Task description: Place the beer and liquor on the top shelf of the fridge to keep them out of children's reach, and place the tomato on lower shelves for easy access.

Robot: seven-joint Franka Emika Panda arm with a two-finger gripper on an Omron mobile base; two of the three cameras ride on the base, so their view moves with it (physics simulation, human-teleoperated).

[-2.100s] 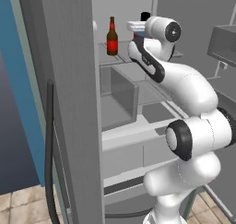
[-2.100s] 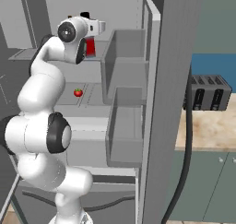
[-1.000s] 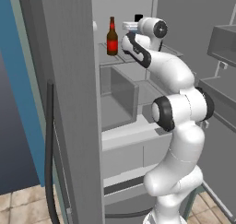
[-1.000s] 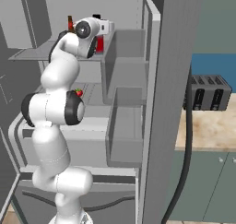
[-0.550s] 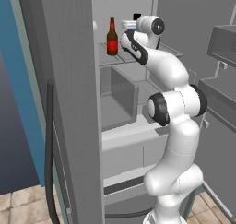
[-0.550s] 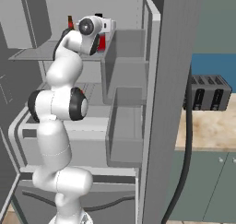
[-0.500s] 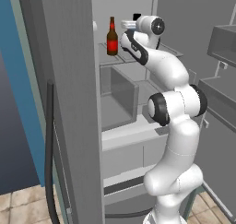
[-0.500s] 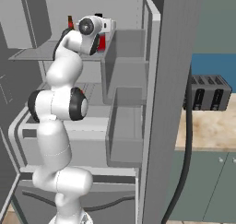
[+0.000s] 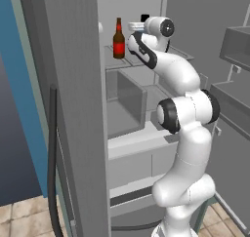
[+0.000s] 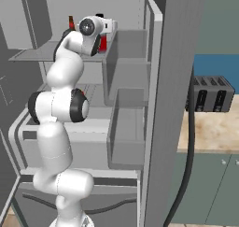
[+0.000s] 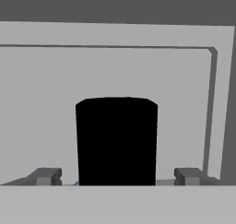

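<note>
The liquor's black cap (image 11: 116,140) stands between the fingertips (image 11: 44,176) of my open gripper (image 11: 116,176), with a gap on each side. Its red lower body (image 10: 103,43) peeks out beside my hand on the top shelf (image 10: 37,53) of the fridge (image 9: 73,109). In the left base view the gripper (image 9: 139,22) reaches over the top shelf (image 9: 122,61). The beer (image 9: 118,38) stands upright on that shelf, just left of my hand, and its neck (image 10: 71,23) shows behind my arm. The tomato is hidden behind my arm.
A clear bin (image 9: 129,99) hangs on the open left door. Door bins (image 10: 126,81) hang on the open right door (image 10: 172,81). A dark toaster (image 10: 212,94) stands on the counter (image 10: 214,128) beyond that door. The left door's long handle (image 9: 52,158) is close by.
The jaws are still open around the liquor's cap, with the bottle standing on the top shelf. The arm has hardly moved over the last half second.
</note>
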